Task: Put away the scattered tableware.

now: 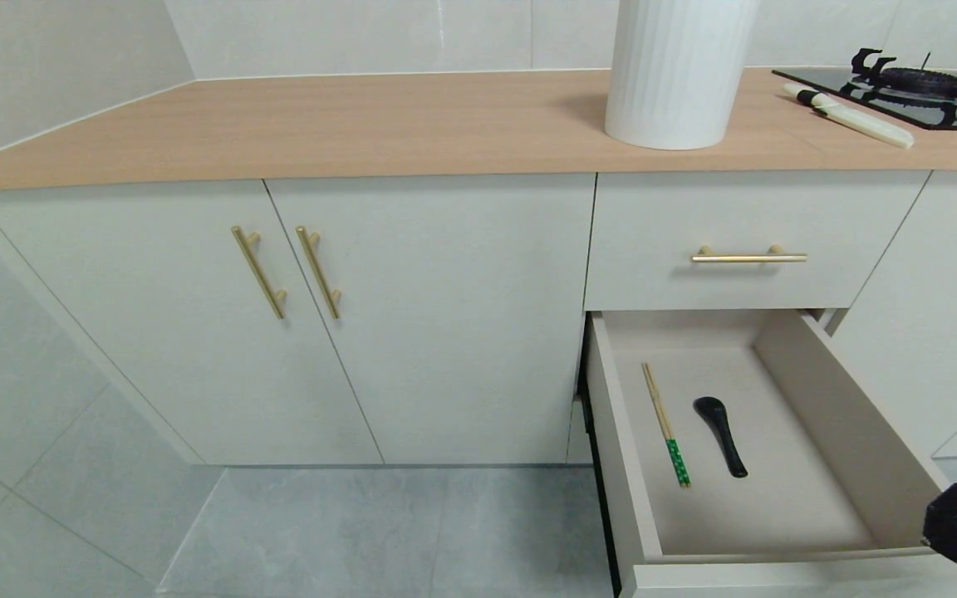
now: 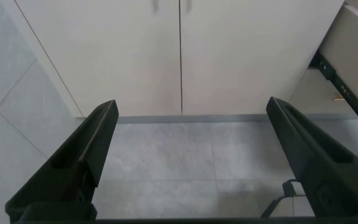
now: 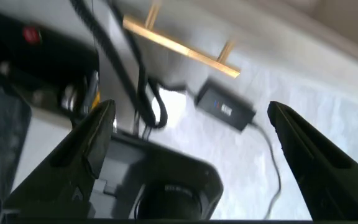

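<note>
Lower drawer (image 1: 848,415) stands pulled out beneath a shut one. On its bottom we see chopsticks (image 1: 665,423) and a black spoon (image 1: 721,434) side by side, near but apart, both lying front to back. A pale knife (image 1: 848,115) lies on the bench (image 1: 362,124) at the edge of the hob (image 1: 927,83), right of a white ribbed canister (image 1: 678,75). Left end effector (image 2: 185,162): fingers spread wide, nothing between them, above the floor (image 2: 166,186) before the cupboard doors (image 2: 229,56). Right end effector (image 3: 188,162): likewise agape and empty, a brass handle (image 3: 179,46) beyond it.
</note>
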Robot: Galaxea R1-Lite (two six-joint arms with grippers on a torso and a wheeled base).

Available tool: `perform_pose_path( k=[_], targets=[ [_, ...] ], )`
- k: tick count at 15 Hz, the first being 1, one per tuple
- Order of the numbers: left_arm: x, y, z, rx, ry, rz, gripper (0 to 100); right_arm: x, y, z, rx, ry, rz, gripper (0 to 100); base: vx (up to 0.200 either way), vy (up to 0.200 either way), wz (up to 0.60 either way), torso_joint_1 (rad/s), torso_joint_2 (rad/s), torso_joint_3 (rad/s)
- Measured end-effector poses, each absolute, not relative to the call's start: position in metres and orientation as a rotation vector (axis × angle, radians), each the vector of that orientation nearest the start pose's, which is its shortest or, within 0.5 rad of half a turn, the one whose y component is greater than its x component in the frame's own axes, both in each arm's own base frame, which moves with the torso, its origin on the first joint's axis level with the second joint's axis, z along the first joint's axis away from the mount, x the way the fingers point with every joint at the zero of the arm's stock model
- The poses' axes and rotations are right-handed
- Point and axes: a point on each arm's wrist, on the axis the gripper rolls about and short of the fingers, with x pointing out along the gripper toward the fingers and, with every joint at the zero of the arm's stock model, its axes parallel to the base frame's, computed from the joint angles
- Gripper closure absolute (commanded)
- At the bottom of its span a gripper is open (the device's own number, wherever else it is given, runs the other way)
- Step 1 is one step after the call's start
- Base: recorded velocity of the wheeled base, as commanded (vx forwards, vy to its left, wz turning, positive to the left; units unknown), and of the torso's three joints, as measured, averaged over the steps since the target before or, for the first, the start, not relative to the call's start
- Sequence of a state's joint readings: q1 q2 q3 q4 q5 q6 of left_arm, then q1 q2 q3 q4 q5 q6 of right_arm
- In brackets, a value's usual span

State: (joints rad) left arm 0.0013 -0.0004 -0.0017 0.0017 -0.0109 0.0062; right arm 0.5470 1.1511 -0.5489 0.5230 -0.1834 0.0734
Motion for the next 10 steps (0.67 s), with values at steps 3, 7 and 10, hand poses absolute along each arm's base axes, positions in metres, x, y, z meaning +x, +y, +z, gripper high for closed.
perform_pose_path(
  k=[3,7,10],
  targets=[
    [-0.023,0.0,0.076,0.006,0.0,-0.01,0,0.112,0.064,0.131,-0.263,1.147,0.236,0,0.0,0.0,0.0,0.0,0.0,0.0],
    [-0.023,0.0,0.076,0.006,0.0,-0.01,0,0.137,0.079,0.121,-0.126,1.118,0.159,0,0.0,0.0,0.0,0.0,0.0,0.0],
    [-0.023,0.0,0.076,0.006,0.0,-0.01,0,0.144,0.082,0.119,-0.109,1.089,0.137,0,0.0,0.0,0.0,0.0,0.0,0.0]
  ],
)
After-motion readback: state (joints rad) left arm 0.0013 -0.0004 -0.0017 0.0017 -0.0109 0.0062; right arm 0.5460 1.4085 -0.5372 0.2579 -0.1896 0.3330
